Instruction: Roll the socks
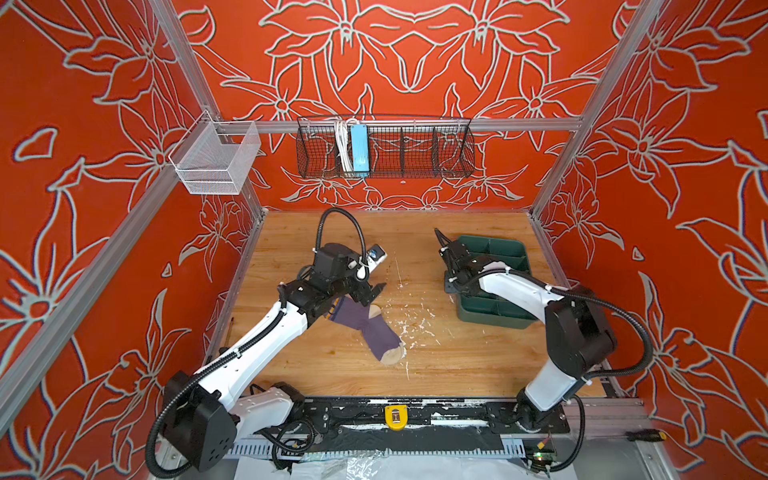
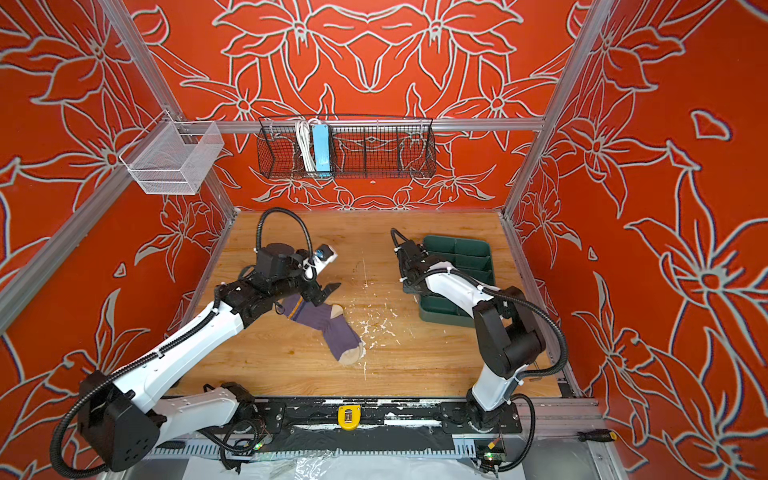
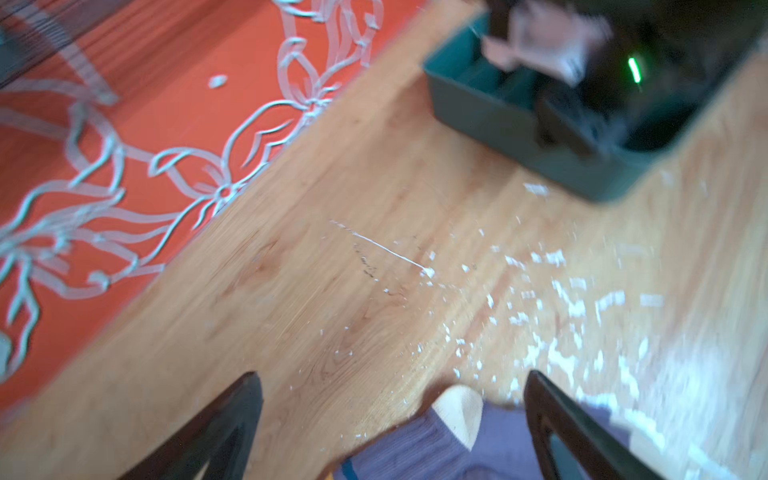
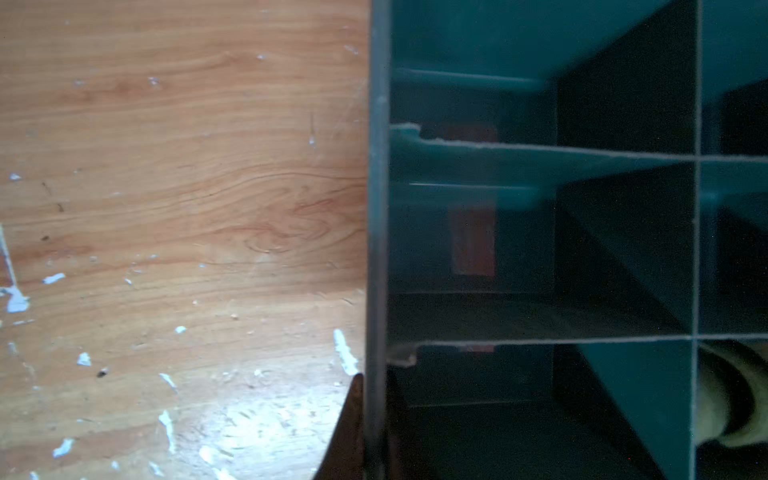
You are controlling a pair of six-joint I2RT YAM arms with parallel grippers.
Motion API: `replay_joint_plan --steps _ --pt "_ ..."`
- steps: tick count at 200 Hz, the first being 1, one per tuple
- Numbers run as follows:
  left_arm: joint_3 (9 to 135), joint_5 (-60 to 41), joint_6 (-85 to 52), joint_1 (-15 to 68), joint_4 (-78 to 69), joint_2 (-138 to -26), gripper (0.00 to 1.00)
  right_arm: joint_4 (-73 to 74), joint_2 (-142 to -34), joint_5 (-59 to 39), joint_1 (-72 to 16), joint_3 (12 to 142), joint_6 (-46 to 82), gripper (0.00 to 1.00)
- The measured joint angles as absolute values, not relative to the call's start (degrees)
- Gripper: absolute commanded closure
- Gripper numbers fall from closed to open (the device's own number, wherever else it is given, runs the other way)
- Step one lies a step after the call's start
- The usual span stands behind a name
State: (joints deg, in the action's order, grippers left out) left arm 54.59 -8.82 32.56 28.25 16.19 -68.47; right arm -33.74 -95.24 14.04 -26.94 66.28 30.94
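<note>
A purple sock (image 1: 370,328) (image 2: 328,324) with beige heel and toe lies flat left of the table's middle. Its heel end (image 3: 457,411) shows in the left wrist view. My left gripper (image 1: 374,293) (image 2: 328,291) (image 3: 390,374) hovers over the sock's cuff and heel, jaws wide open, holding nothing. My right gripper (image 1: 451,286) (image 2: 409,286) (image 4: 376,382) is shut on the left wall of the green divided tray (image 1: 498,245) (image 2: 457,245) (image 4: 519,41), one finger (image 4: 351,424) outside the wall. A rolled mustard and olive sock (image 4: 731,395) sits in a tray compartment, hidden under the arm in both top views.
White flakes (image 1: 415,324) litter the wooden table between sock and tray. A black wire basket (image 1: 415,149) with a blue box hangs on the back wall, and a white mesh basket (image 1: 212,162) on the left rail. Red patterned walls close three sides.
</note>
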Motion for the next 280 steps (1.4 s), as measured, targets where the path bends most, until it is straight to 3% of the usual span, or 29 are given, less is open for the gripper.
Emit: replay_joint_plan --steps 29,50,89,138,185,248,280 --pt "51.9 -4.8 44.0 34.7 17.8 -72.1 0.01 -32.2 -89.8 9.9 -26.7 65.9 27.0 0.35" --pt "51.6 -1.2 48.4 40.1 19.0 -76.7 0.05 -31.6 -84.1 6.9 -26.3 65.9 25.4 0.24" --pt "53.1 3.1 51.7 46.7 23.1 -83.8 0.23 -31.5 -72.2 4.7 -20.8 65.9 24.6 0.20" --pt "57.0 6.4 51.8 50.4 29.3 -88.7 0.25 -31.5 -61.6 2.7 -12.9 64.0 24.4 0.16" --pt "63.6 7.3 51.9 51.5 34.3 -96.1 0.37 -31.4 -60.4 -0.8 -11.2 58.7 24.7 0.15" --pt "69.3 6.7 51.0 51.8 39.8 -105.3 0.39 -30.7 -59.4 -2.9 -10.4 55.5 24.7 0.15" --pt "71.6 6.3 49.8 51.8 40.8 -107.8 0.66 -30.4 -58.1 -2.9 -10.1 54.9 24.7 0.15"
